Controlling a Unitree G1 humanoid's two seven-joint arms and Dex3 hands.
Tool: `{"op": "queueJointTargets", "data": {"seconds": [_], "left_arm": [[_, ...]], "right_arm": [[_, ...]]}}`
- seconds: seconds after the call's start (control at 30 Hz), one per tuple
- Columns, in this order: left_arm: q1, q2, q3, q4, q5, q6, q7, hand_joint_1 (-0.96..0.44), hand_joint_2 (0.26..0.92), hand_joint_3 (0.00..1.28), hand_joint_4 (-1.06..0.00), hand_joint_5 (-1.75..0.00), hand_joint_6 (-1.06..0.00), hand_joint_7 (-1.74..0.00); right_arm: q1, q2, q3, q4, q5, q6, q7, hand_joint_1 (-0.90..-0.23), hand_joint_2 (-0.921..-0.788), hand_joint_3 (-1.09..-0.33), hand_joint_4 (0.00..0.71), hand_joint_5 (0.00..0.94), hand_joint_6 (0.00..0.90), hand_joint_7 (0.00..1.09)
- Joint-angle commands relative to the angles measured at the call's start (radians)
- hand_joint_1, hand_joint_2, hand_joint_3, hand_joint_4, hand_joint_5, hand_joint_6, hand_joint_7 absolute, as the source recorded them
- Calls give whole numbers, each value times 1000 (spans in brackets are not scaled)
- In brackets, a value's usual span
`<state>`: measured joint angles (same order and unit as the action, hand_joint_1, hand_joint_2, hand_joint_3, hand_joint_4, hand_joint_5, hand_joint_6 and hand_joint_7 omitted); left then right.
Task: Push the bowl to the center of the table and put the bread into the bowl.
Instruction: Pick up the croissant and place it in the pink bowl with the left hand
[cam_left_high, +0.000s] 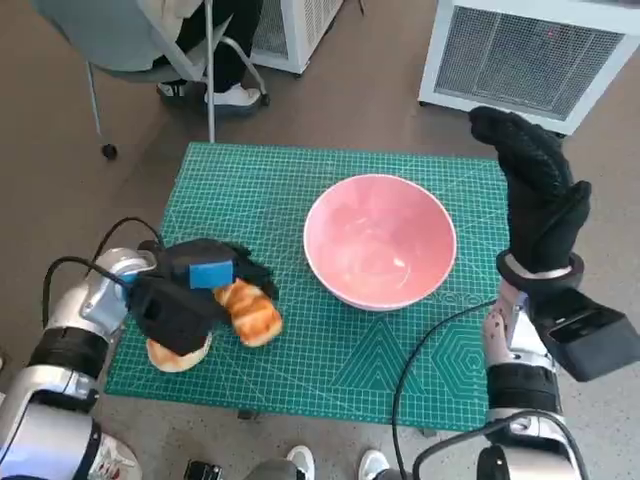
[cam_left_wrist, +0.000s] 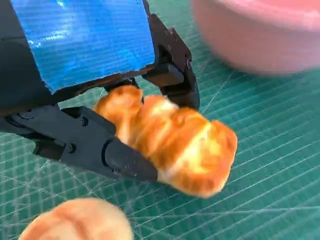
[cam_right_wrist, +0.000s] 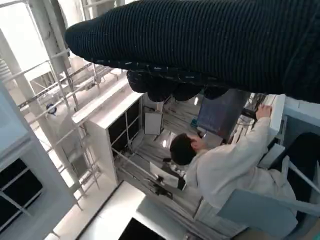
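Green cutting mat (cam_left_high: 420, 360) covering the small table, printed with a pale grid; it bears every task item. Pink bowl (cam_left_high: 380, 240), upright and empty, sits near the middle of the mat, between the two hands: about as far from the right hand as from the left. In the left wrist view the bowl's (cam_left_wrist: 260, 35) outer wall appears beyond the fingertips, not touching them.

Right hand (cam_left_high: 535, 190), in the black knitted glove, is raised above the mat's edge off to the bowl's right, its fingers extended and holding nothing. The right wrist view shows the glove (cam_right_wrist: 210, 45) as a dark band, with fingers curling slightly at its underside; how far they are spread is hard to judge there. Beyond it sits a person in a pale top (cam_right_wrist: 225, 170) on a chair.

Left hand (cam_left_high: 190, 290), black with blue tape across its back, rests low over the near corner of the mat. Its black fingers (cam_left_wrist: 95, 145) clasp a golden croissant-shaped bread (cam_left_wrist: 175, 145) from both sides, the loaf protruding past the fingertips toward the bowl. A second, rounder bread roll (cam_left_high: 178, 356) lies on the mat just under the wrist side of that hand, free of the fingers.
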<state>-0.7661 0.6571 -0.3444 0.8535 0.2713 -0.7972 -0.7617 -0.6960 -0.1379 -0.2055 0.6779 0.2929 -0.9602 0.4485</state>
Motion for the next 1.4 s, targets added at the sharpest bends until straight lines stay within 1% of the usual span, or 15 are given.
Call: {"op": "queueJointTargets", "data": {"seconds": [0.03,0.1,0.23,0.27,0.3,0.37,0.43,0.5,0.6,0.7,0.9,1.17,1.27,1.3,1.4], "left_arm": [[-34,27,97,-134,-150,38,-56,1,919,47,-638,-1362,-770,-857],[-40,29,134,-189,-193,65,-62,1,917,42,-640,-1374,-798,-814],[-63,25,196,-287,-250,124,-48,1,914,38,-648,-1372,-811,-796],[-74,20,211,-311,-259,136,-36,1,912,39,-653,-1362,-810,-803],[-80,16,223,-331,-265,148,-27,1,909,39,-668,-1310,-792,-863],[-90,8,238,-363,-270,170,-15,1,907,39,-681,-1265,-776,-916],[-105,-7,247,-397,-264,189,6,1,909,36,-691,-1185,-750,-1016],[-126,-22,247,-426,-241,196,31,1,910,34,-696,-1141,-741,-1065],[-163,-47,233,-442,-222,212,40,0,909,29,-708,-1095,-742,-1098],[-195,-76,215,-434,-197,220,52,1,908,25,-711,-1092,-749,-1091],[-252,-144,167,-327,-122,165,91,0,909,24,-706,-1137,-757,-1041],[-335,-238,91,-86,-20,69,149,-1,919,32,-685,-1194,-721,-1042],[-359,-266,65,-6,18,45,171,-1,920,34,-673,-1205,-723,-1042],[-365,-273,57,16,29,38,179,-1,920,43,-662,-1171,-713,-1097],[-380,-298,38,83,59,25,203,-2,920,53,-649,-1132,-704,-1157]], "right_arm": [[24,0,4,-3,8,16,3,-599,-921,-783,360,0,238,304],[24,-1,4,-3,8,16,2,-599,-921,-783,360,0,238,304],[24,-1,5,-4,6,17,0,-600,-921,-783,360,0,238,305],[24,-1,6,-4,6,17,1,-600,-921,-783,360,0,237,305],[24,-2,6,-5,7,17,2,-600,-921,-783,360,0,237,305],[23,-3,6,-5,9,18,4,-600,-921,-783,361,1,237,306],[23,-5,7,-7,11,20,5,-600,-921,-783,362,1,237,306],[23,-7,9,-9,11,19,5,-600,-921,-784,363,2,236,307],[23,-9,11,-11,10,17,4,-600,-921,-784,364,2,236,307],[24,-11,11,-10,9,14,2,-599,-921,-784,365,2,236,308],[27,-12,11,-6,4,7,-4,-595,-921,-790,365,2,233,309],[30,-13,11,-13,2,9,-9,-591,-921,-795,366,2,230,312],[35,-15,12,-22,-5,11,-16,-589,-921,-795,367,2,230,313],[37,-16,13,-26,-7,13,-19,-589,-921,-795,367,2,229,313],[45,-18,13,-38,-14,17,-28,-589,-921,-795,367,2,229,314]]}}
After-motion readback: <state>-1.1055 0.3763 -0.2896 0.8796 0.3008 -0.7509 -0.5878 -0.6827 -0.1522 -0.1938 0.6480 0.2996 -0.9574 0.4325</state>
